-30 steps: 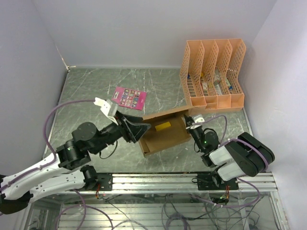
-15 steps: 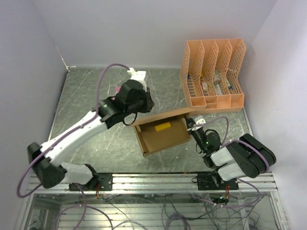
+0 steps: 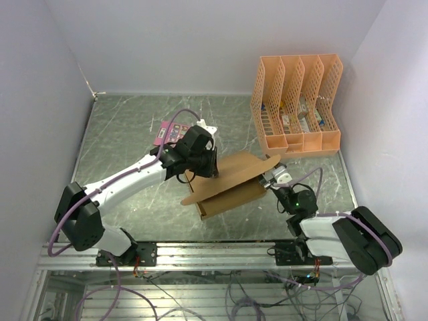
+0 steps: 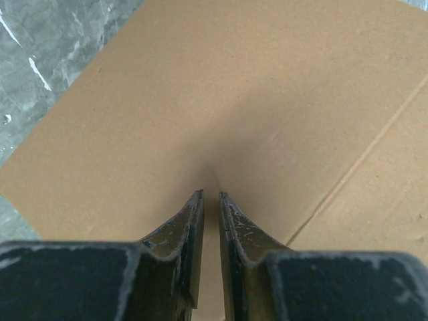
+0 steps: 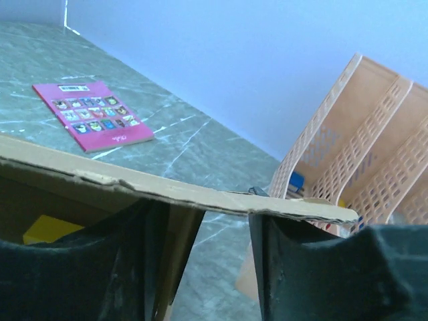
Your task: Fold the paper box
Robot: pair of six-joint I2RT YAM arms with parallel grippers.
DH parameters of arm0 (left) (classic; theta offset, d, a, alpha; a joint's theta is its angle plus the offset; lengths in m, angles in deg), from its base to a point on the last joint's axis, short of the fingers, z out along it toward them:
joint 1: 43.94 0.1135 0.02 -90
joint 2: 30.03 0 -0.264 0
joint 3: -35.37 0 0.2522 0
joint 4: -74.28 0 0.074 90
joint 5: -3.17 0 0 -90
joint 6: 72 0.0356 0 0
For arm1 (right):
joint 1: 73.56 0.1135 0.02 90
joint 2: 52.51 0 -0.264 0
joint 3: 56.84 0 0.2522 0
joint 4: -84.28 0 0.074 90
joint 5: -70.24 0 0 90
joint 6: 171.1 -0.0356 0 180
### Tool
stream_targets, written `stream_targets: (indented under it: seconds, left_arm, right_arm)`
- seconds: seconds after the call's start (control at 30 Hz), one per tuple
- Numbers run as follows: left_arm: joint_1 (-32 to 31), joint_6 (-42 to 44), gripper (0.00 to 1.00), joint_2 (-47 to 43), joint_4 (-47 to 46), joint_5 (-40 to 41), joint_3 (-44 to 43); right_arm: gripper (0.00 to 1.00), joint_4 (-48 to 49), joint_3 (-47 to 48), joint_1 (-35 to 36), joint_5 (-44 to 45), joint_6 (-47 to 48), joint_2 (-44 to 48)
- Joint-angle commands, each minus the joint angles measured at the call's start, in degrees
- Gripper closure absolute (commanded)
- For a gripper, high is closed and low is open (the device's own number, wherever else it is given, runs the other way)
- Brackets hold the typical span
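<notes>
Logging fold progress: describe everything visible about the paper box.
The paper box is brown corrugated cardboard, a shallow tray on the table with its creased lid flap lowered over it, tilted, not flat. The left pincer, nearly closed, presses its tips on the lid. The open right pincer sits at the lid's right edge. A yellow item lies inside.

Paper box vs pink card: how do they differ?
The paper box is plain brown; the pink card is printed with small pictures. The box is larger and raised, lid tilted; the card lies flat. The left gripper is at the box lid, not the card. Both sit on the table.
</notes>
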Motion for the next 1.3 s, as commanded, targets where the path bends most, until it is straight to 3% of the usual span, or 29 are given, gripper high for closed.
stream_targets:
  seconds: [0.0, 0.37, 0.57, 0.73, 0.83, 0.87, 0.93, 1.13, 1.27]
  left_arm:
    - [0.62, 0.62, 0.76, 0.64, -1.04, -5.27, 2.07]
    - [1.98, 0.35, 0.75, 4.13, -4.76, -7.54, 4.37]
    - [3.25, 0.87, 0.75, 6.53, -5.16, -8.99, 3.56]
    - [3.90, 1.10, 0.75, 9.25, -5.41, -9.69, 2.96]
    - [3.98, 0.97, 0.75, 10.67, -5.91, -9.69, 3.02]
    - [4.00, 0.97, 0.75, 11.14, -6.39, -10.01, 3.15]
    - [4.00, 0.76, 0.75, 11.72, -7.06, -10.12, 3.45]
    - [4.01, 0.53, 0.75, 13.63, -8.71, -10.37, 4.09]
    - [4.07, 0.20, 0.75, 14.43, -10.04, -10.33, 4.60]
  right_arm:
    - [0.46, 2.30, -6.01, -0.49, -3.44, 7.15, 2.36]
    - [0.12, -5.60, -9.48, -5.15, -12.02, 23.80, 5.71]
    - [0.03, -17.01, -7.08, -8.68, -15.09, 34.48, 5.89]
    - [0.06, -36.97, -1.90, -9.27, -9.29, 45.54, 7.10]
    - [0.07, -57.27, 5.77, -9.76, -5.60, 48.13, 8.42]
    - [0.01, -66.89, 9.09, -10.74, -6.82, 48.21, 8.80]
    - [0.00, -78.37, 14.56, -12.50, -9.97, 49.80, 10.17]
    - [0.00, -100.14, 25.14, -14.34, -15.87, 54.91, 16.13]
    - [0.00, -108.97, 28.39, -14.59, -18.71, 54.44, 19.24]
